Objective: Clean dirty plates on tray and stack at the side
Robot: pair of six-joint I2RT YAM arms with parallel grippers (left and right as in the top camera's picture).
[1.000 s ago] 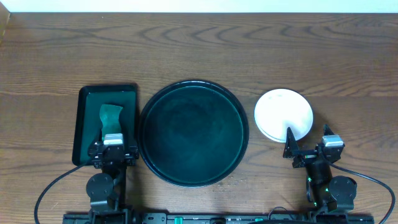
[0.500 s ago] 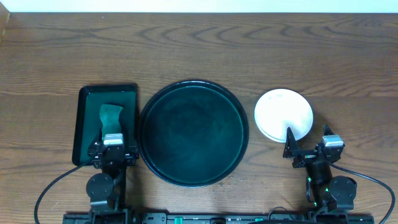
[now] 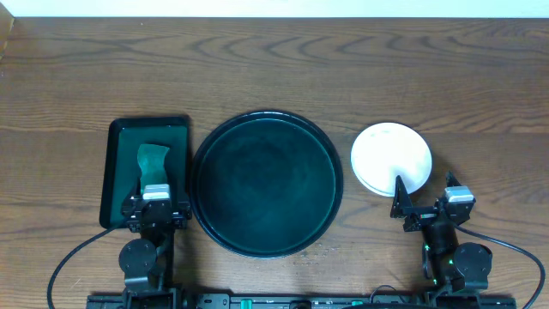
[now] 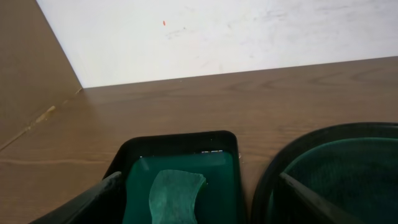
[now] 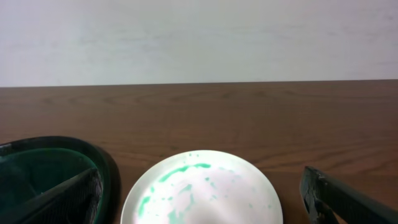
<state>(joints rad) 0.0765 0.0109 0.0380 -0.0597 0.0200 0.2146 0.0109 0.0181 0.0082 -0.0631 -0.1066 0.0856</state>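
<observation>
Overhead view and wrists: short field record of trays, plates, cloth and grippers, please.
round tray: centre, nothing on it
plates: stacked on table right of round tray; top one smeared green
rectangular tray: left of round tray
cloth: teal, lying in rectangular tray
left gripper: open, over rectangular tray's near end
right gripper: open, at plates' near edge

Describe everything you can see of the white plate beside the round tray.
The plate is small, round and glossy white, its face flecked with green smears. It lies flat on the wooden table, right of the round tray and apart from it. Another rim seems to show beneath. The open right hand flanks its near edge.
</observation>
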